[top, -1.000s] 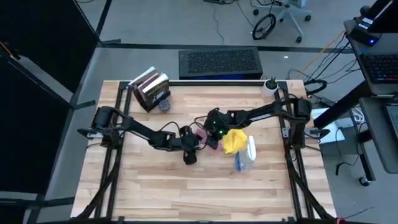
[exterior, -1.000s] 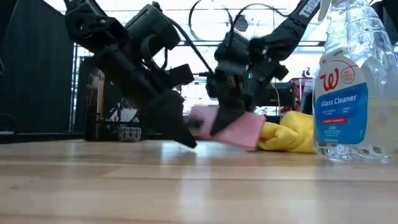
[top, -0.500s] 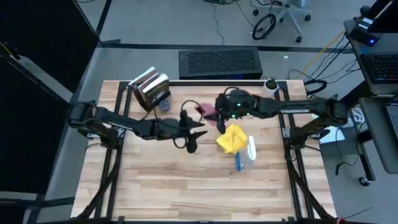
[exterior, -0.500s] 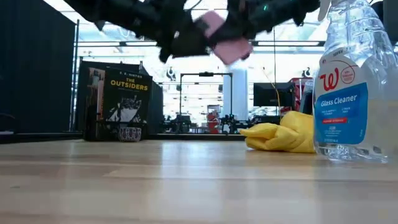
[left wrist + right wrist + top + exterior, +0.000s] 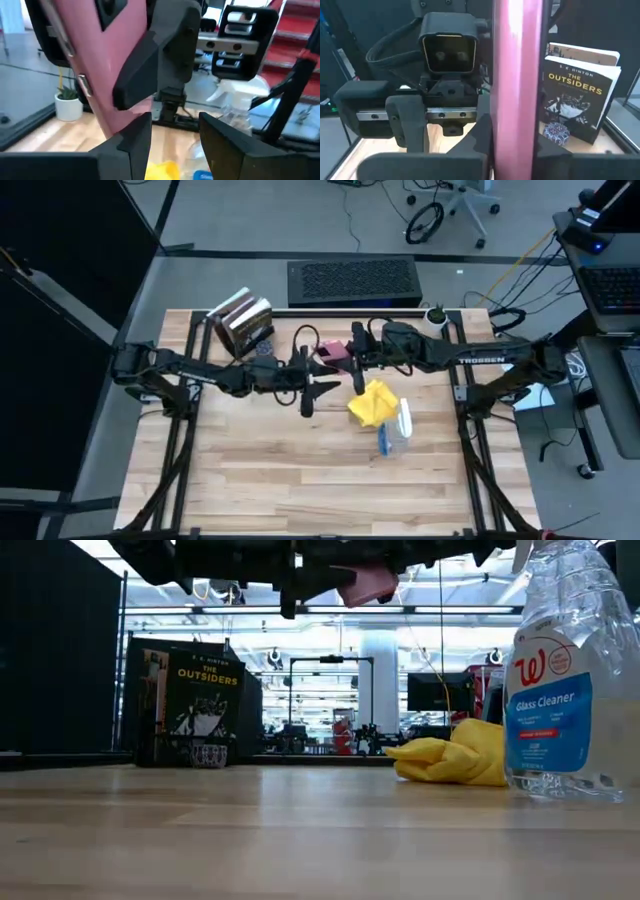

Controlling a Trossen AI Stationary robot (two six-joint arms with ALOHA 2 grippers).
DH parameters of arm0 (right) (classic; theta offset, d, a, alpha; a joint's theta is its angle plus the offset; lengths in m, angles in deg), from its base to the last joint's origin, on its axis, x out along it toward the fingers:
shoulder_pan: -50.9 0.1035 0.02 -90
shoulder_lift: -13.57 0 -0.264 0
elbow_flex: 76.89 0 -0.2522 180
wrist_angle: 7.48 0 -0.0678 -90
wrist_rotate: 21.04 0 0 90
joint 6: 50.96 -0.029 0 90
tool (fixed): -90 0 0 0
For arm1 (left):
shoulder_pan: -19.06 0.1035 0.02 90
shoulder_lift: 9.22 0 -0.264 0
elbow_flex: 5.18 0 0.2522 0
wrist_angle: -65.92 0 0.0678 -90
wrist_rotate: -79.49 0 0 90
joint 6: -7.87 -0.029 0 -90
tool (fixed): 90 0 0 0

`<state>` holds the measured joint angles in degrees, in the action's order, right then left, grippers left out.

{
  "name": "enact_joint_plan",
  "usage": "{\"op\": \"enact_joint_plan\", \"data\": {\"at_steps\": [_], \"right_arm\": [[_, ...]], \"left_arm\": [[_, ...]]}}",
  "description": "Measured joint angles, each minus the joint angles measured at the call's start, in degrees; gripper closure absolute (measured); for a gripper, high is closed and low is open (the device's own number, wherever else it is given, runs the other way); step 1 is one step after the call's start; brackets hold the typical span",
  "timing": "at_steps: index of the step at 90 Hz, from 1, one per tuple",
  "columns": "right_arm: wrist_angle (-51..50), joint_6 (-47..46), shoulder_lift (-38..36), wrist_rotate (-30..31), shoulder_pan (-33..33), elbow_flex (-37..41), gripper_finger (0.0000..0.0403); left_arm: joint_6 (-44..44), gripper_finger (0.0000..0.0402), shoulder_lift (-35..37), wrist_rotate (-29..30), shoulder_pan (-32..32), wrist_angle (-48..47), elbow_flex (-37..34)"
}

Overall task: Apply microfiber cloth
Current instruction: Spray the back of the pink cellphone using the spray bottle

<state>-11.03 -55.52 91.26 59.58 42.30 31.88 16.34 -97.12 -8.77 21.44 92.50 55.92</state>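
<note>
On the pale wooden table [image 5: 300, 470], the crumpled yellow microfiber cloth [image 5: 373, 403] is lying untouched. The right gripper [image 5: 352, 358] is gripping a pink-cased phone [image 5: 333, 355], now lifted higher; the left gripper [image 5: 318, 385] is hanging open beside it, so it will probably close in on the phone next.

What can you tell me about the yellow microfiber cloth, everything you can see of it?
The microfiber cloth is bright yellow, soft-looking fabric, crumpled into a loose heap rather than spread flat. It lies on the wooden table, right of centre, close beside the clear spray bottle of glass cleaner; whether they touch is unclear. In the low view its folds bulge upward with one flap trailing along the tabletop. Neither tool touches it; both are raised above the table around a pink phone.
</note>
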Motion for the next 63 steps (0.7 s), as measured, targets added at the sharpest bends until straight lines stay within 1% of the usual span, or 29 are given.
{"op": "enact_joint_plan", "data": {"at_steps": [8, 18, 24, 31, 34, 40, 49, 56, 63], "right_arm": [[-1.1, 0.1, -1.7, -0.5, -0.1, 0.0, 0.0388], [-4.2, 1.2, -3.4, -1.2, -1.1, -0.1, 0.0388], [-5.0, 1.3, -4.1, -1.7, -1.9, -0.1, 0.0388], [-3.6, 1.5, -4.3, -1.9, -2.6, -0.1, 0.0388], [-3.2, 2.1, -4.3, -2.0, -2.6, -0.1, 0.0388], [-2.1, 3.2, -3.2, -2.1, -2.6, -0.1, 0.0387], [0.6, 3.6, -1.5, -4.0, -2.7, -0.1, 0.0387], [2.4, 3.8, -1.3, -4.0, -2.6, -0.1, 0.0387], [3.7, 4.1, -1.3, -4.0, -2.5, -0.1, 0.0387]], "left_arm": [[0.0, 0.0252, 1.1, 0.5, -0.7, -1.0, 0.0], [-2.2, 0.0252, 1.9, 5.2, -1.4, -2.2, 0.0], [-4.7, 0.0252, 1.8, 9.3, -1.1, -2.2, -0.1], [-6.3, 0.0252, 1.3, 10.6, 0.1, -1.1, 0.5], [-6.3, 0.0252, 0.8, 10.2, 0.8, -0.4, 1.1], [-6.0, 0.0252, -0.4, 7.2, 2.2, -0.2, 2.1], [-6.0, 0.0252, -2.5, 3.9, 3.8, -0.5, 4.3], [-6.1, 0.0252, -3.4, 0.6, 4.6, -0.2, 5.5], [-7.6, 0.0252, -4.6, -1.3, 5.1, 0.1, 7.6]]}}
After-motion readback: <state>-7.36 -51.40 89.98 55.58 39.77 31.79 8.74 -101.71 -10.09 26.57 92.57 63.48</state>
